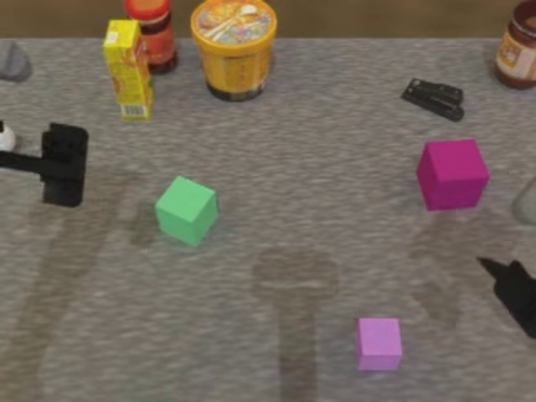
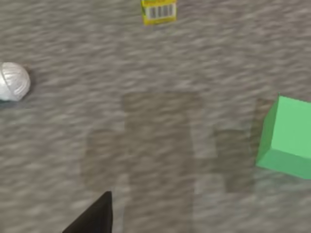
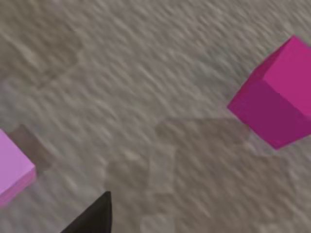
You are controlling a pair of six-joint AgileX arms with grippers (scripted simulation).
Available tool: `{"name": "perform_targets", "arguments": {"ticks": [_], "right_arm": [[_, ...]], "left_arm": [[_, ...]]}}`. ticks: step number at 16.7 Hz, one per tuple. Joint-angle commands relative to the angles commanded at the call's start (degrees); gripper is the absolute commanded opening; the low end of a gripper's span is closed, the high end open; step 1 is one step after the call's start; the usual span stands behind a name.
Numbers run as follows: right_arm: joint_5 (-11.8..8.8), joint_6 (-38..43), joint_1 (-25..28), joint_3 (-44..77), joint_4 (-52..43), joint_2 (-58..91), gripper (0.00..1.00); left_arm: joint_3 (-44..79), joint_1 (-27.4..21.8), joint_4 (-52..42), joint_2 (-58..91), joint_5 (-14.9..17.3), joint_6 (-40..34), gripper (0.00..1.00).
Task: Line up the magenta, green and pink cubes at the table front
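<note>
From above, the green cube (image 1: 186, 209) sits at nine o'clock on the counter (image 1: 335, 167), the magenta cube (image 1: 452, 173) at three, and the pink cube (image 1: 379, 343) near five. The top and left wrist views show a white ball (image 2: 13, 81) near the yellow carton (image 2: 158, 11). I cannot tell if the left jaws (image 1: 64, 165) or right jaws (image 1: 512, 289) are open, and neither holds a cube.

The counter (image 1: 335, 142) looks like rough, speckled grey carpet. The magenta cube (image 1: 452, 174), green cube (image 1: 186, 209) and pink cube (image 1: 379, 343) are smooth and matt. The yellow carton (image 1: 127, 69) looks like printed paper.
</note>
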Motion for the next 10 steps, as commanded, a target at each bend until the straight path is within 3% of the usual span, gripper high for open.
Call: {"name": "perform_targets", "arguments": {"ticks": [5,10], "right_arm": [[0.7,12.1,-10.5,-19.1,13.6,-25.7,1.00],[2.4,21.5,-17.3,-32.0,24.1,-42.7,1.00]], "left_arm": [[24.2,-5.5,-17.2,33.2,0.1,1.3,1.00],[43.7,-9.7,-29.5,55.3,0.1,2.3,1.00]]}}
